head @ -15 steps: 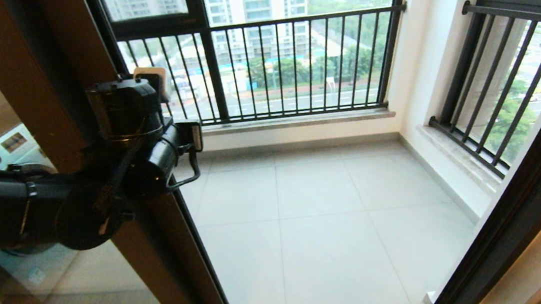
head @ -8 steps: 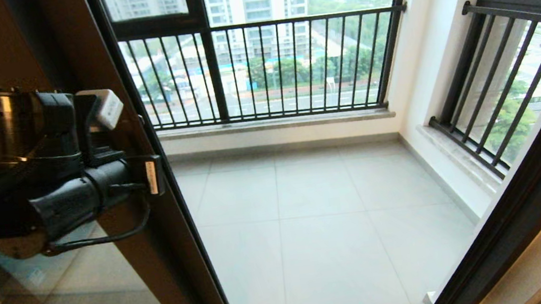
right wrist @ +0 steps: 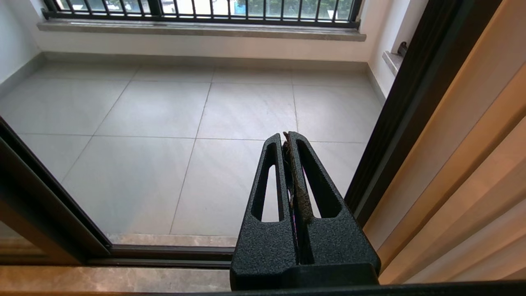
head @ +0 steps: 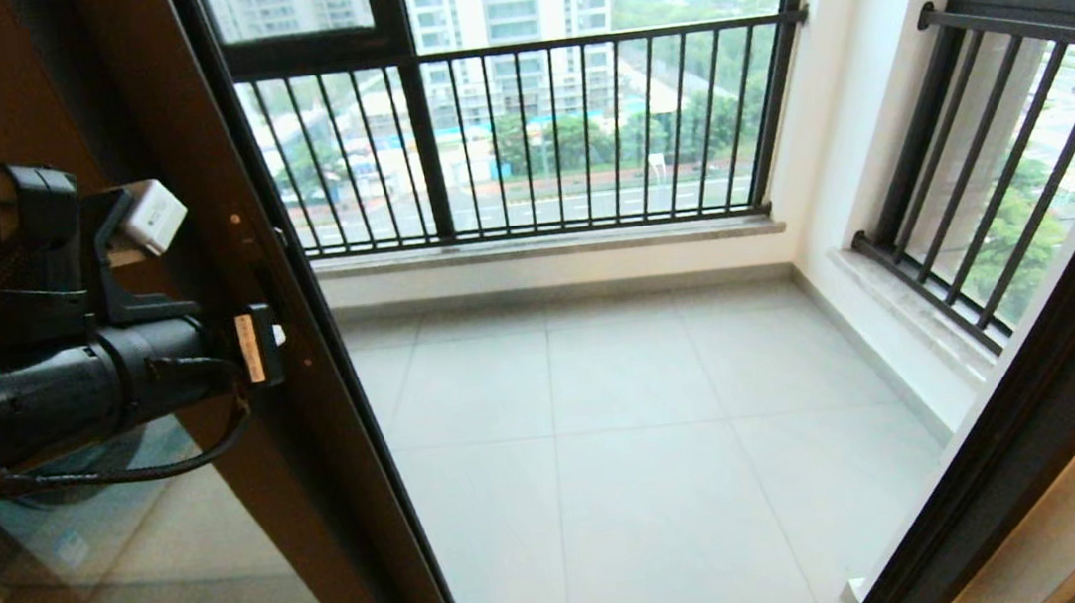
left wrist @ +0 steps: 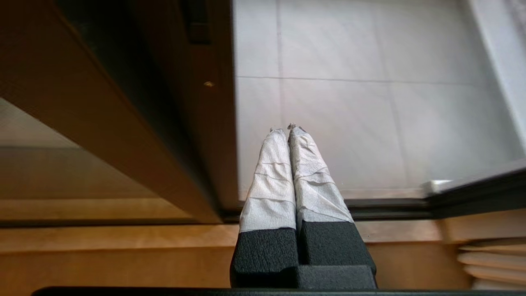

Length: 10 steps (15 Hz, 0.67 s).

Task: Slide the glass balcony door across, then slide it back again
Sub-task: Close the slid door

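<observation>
The glass balcony door stands at the left of the head view, its dark brown stile slanting down to the floor track and the doorway beside it open. Its frosted lettered band is out of view. My left arm hangs in front of the stile, and only a bit of the fingertips shows in that view. In the left wrist view my left gripper is shut on nothing, its white-wrapped fingers pointing forward and somewhat down just beside the stile, apart from it. The black handle slot sits further along the stile. My right gripper is shut and parked near the right jamb.
Grey balcony tiles lie beyond the floor track. Black-barred windows close the far and right sides. The dark right jamb and a pleated orange-tan curtain border the opening. A washing machine shows through the door's glass.
My left arm has drawn back to the left, away from the door's edge and the opening. The door itself has not visibly moved.
</observation>
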{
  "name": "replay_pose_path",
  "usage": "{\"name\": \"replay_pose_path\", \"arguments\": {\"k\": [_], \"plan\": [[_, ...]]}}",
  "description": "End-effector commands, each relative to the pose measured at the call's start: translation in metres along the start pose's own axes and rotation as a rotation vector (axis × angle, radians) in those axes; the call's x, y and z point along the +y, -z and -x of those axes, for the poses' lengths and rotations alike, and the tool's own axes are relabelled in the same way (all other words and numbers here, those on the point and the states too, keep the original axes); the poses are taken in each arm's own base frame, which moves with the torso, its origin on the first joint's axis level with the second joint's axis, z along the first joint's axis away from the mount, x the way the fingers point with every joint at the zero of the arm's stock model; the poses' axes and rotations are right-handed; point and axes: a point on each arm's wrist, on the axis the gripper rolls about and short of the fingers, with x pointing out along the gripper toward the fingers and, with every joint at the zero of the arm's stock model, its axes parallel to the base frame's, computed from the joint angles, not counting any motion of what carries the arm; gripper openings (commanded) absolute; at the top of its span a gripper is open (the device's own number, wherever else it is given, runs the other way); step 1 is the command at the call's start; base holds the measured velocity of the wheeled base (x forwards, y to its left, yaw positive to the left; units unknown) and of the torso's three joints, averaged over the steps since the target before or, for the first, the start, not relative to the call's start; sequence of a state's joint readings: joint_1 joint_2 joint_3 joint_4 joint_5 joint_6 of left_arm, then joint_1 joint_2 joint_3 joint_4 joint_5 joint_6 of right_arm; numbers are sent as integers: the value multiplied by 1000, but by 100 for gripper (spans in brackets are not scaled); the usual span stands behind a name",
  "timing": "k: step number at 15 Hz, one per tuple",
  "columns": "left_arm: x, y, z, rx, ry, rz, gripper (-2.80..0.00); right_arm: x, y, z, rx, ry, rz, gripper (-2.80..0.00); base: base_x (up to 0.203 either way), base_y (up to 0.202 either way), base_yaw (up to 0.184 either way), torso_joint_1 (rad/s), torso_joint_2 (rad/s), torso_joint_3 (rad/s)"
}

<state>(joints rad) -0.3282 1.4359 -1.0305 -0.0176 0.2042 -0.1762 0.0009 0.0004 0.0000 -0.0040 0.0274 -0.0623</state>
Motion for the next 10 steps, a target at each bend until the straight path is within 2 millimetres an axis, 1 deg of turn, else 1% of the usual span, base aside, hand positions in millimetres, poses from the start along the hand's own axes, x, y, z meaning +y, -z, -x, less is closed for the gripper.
{"name": "replay_pose_path", "arguments": {"k": [1, 3, 5, 6, 7, 9, 10], "plan": [[4, 1, -10, 0, -22, -22, -280, 0, 0, 0, -1, -1, 1, -280, 0, 0, 0, 0, 0, 0], [2, 3, -23, -16, -24, -19, -280, 0, 0, 0, -1, -1, 1, -280, 0, 0, 0, 0, 0, 0], [2, 6, -30, -36, -25, -17, -280, 0, 0, 0, -1, 0, 1, -280, 0, 0, 0, 0, 0, 0], [2, 5, -31, -49, -27, -14, 0, 0, 0, 0, -1, 0, 1, -280, 0, 0, 0, 0, 0, 0], [3, 8, -31, -41, -30, -18, 0, 0, 0, 0, -1, -1, 1, -280, 0, 0, 0, 0, 0, 0], [3, 7, -28, -49, -20, -16, 0, 0, 0, 0, -1, -2, 1, -280, 0, 0, 0, 0, 0, 0], [3, 9, -30, -41, -24, -15, 0, 0, 0, 0, -1, -1, 1, -280, 0, 0, 0, 0, 0, 0]]}}
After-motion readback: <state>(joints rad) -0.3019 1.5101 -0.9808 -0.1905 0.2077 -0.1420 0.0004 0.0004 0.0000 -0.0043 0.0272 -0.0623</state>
